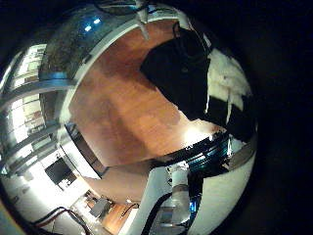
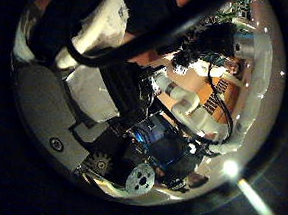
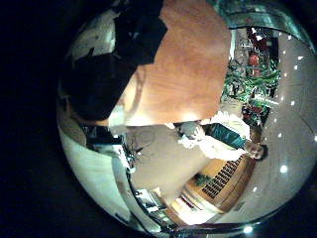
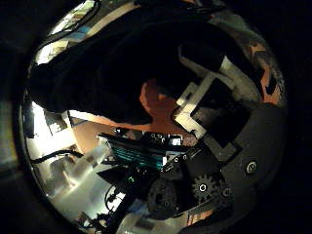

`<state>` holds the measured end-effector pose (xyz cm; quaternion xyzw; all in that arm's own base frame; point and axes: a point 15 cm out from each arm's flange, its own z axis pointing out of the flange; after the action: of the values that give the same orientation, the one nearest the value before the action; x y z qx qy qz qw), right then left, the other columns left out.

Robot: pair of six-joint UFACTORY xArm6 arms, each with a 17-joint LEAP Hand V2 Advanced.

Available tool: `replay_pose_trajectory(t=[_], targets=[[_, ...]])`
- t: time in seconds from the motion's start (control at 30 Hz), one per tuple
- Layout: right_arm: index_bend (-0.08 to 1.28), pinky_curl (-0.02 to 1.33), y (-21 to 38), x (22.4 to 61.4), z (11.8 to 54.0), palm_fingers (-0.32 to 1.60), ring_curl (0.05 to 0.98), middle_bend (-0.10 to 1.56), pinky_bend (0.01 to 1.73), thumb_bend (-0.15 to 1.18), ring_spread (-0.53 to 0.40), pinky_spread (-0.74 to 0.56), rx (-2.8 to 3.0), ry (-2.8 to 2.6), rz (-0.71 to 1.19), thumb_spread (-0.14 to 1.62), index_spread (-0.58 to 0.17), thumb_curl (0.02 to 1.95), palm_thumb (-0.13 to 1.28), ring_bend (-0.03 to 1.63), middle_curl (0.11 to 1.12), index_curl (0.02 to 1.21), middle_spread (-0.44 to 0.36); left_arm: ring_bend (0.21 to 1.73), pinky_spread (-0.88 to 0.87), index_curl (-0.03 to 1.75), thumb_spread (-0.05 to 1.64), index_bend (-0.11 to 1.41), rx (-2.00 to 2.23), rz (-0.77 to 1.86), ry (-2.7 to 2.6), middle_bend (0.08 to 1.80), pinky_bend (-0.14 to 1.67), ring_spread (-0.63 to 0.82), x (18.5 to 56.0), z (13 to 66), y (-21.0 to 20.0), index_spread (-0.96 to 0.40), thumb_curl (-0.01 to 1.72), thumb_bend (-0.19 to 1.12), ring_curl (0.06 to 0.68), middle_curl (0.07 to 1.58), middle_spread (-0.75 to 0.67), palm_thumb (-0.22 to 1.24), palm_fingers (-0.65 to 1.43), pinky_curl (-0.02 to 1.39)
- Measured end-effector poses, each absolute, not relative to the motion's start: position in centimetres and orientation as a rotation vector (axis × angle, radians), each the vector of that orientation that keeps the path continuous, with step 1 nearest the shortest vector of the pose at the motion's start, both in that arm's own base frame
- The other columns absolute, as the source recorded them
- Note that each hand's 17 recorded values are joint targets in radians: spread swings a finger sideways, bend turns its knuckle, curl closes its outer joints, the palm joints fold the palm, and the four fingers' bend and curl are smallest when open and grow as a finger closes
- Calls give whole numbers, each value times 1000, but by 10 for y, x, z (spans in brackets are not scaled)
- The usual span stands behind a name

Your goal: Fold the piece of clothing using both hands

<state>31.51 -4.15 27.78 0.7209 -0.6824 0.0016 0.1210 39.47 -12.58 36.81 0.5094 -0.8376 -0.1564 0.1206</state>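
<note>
Dark cloth, the piece of clothing (image 1: 181,73), lay on the wooden counter (image 1: 117,113) close below the left hand (image 1: 230,83), whose fingers (image 1: 235,69) reached toward it; clamped or apart, I cannot tell. Equally close, it spread under the right hand (image 4: 210,97), fingers likewise unclear.

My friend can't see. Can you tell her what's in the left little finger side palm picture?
A dark piece of clothing lies on a brown wooden table, seen from above by the camera on the left hand's palm. White and black finger parts of a hand sit over the clothing's edge.
</note>
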Motion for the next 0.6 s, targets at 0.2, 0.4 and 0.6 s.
replay_pose_trajectory(t=[0.2, 0.4, 0.6], targets=[[1001, 765, -42, 326, 320, 1078, 701, 1246, 1338, 27, -212, -186, 2129, -2038, 83, 1166, -332, 617, 972, 1393, 880, 970, -173, 1383, -609, 1159, 1424, 618, 1494, -521, -2409, 1056, 1082, -404, 384, 372, -112, -738, 382, -6, 535, 947, -508, 484, 1113, 687], [998, 795, -43, 354, 342, 1082, 708, 1252, 1318, -2, -210, -185, 2134, -2063, 117, 1169, -326, 637, 981, 1390, 872, 979, -167, 1379, -614, 1161, 1427, 615, 1518, -550, -2378, 1049, 1080, -401, 389, 364, -100, -740, 379, -5, 534, 948, -511, 481, 1112, 690], [996, 822, -47, 408, 338, 1083, 712, 1255, 1300, -10, -209, -186, 2105, -2050, 82, 1169, -323, 654, 975, 1386, 866, 983, -163, 1381, -614, 1165, 1429, 603, 1571, -538, -2364, 1045, 1066, -402, 421, 331, -91, -744, 378, -5, 534, 948, -511, 481, 1102, 692]])
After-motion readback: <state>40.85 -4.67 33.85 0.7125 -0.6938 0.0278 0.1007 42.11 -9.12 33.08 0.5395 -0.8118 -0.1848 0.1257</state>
